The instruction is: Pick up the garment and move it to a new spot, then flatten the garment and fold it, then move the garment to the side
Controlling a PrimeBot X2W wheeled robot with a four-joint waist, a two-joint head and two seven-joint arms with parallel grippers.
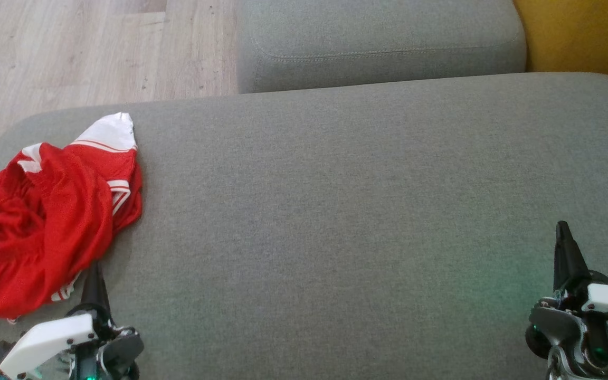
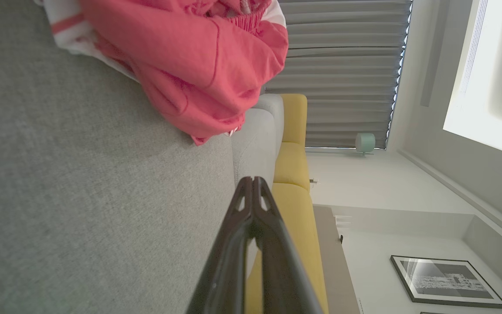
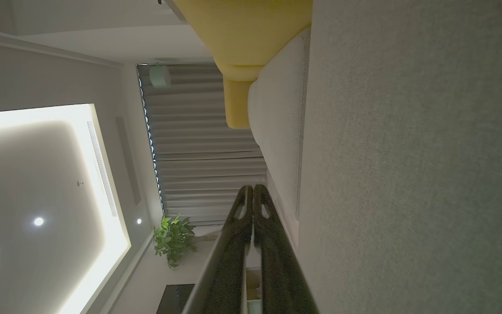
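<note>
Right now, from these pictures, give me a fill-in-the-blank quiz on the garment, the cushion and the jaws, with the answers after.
The crumpled garment is mostly ___ with white trim. In the head view it lies on the ___ side of the grey cushion. The jaws of both arms are ___. The upholstery beyond the cushion's far right corner is ___.
Missing words: red; left; shut; yellow.

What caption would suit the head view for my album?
Crumpled red garment on grey cushion; left tool and right tool shut, empty.
</note>
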